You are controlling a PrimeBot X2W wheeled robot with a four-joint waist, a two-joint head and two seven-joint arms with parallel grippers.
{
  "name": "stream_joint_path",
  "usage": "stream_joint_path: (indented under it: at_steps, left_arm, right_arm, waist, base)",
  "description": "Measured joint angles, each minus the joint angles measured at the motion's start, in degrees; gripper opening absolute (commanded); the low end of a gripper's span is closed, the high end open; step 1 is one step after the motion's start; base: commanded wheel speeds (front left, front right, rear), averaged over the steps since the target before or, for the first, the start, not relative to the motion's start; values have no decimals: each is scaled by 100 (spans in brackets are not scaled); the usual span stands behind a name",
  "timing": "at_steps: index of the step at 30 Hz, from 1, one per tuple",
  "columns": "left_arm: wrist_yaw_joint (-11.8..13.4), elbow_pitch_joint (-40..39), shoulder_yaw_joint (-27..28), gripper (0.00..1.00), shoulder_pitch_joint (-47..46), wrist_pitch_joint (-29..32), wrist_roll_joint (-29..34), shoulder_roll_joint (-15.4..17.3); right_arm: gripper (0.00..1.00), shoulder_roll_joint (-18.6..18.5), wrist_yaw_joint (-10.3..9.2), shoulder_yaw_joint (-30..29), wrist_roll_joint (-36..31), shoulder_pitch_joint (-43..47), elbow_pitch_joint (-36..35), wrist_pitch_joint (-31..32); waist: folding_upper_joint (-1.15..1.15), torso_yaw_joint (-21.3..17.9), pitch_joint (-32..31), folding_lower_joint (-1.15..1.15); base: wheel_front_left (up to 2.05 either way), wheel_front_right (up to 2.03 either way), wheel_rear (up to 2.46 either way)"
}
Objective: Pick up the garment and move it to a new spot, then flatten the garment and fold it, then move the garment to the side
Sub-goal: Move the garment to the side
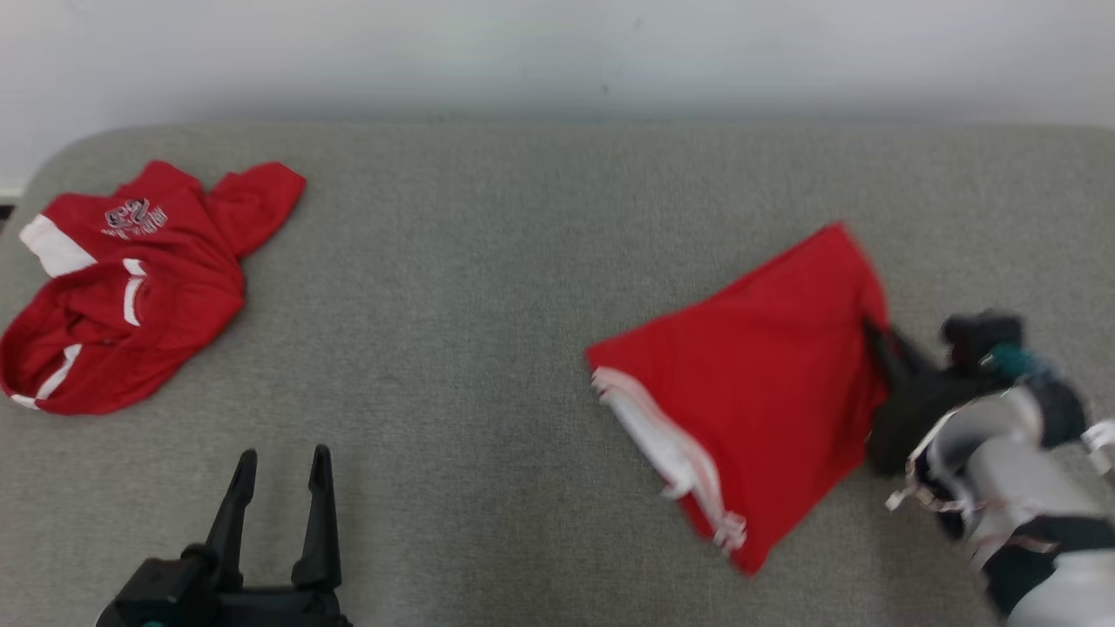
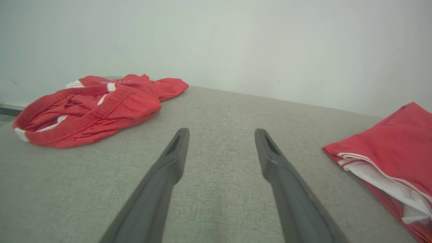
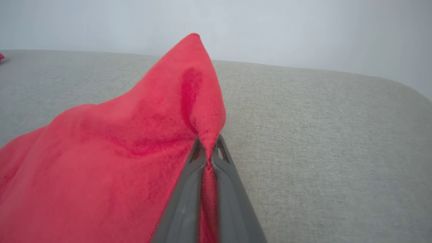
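A folded red garment with white stripes along its left edge lies at the right of the grey surface, a little blurred. It also shows in the left wrist view as the folded garment at the right. My right gripper is shut on its right edge. In the right wrist view the red cloth is pinched between the two fingers and rises in a peak. My left gripper is open at the lower left, away from the garment, with nothing between its fingers.
A second, crumpled red garment with white trim and a printed logo lies at the far left; the crumpled garment is ahead and left of my left gripper. A pale wall backs the grey padded surface.
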Motion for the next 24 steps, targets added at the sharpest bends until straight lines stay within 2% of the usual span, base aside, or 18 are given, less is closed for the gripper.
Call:
stream_joint_path:
  at_steps: [8,9,13,24]
  left_arm:
    - [-57,-320,-164,100,-622,0,114,-1]
    - [-86,-419,-207,100,-784,0,165,-5]
    - [-142,-611,-225,100,-975,0,279,5]
    - [-200,-1141,-80,100,-963,0,371,104]
  right_arm:
    - [0,-1021,0,-249,74,-1242,-318,162]
    - [0,-1290,0,-303,75,-1434,-431,249]
    - [0,-1801,0,-483,71,-1674,-694,385]
    - [0,-2640,0,-1013,-23,-2308,-1503,1117]
  waist:
    - [0,-216,838,1]
    - [1,-282,1078,1]
    - [1,-429,1545,1]
    - [1,-1015,2497,1]
  base:
    - [0,0,0]
    - [0,0,0]
    - [0,0,0]
    - [0,0,0]
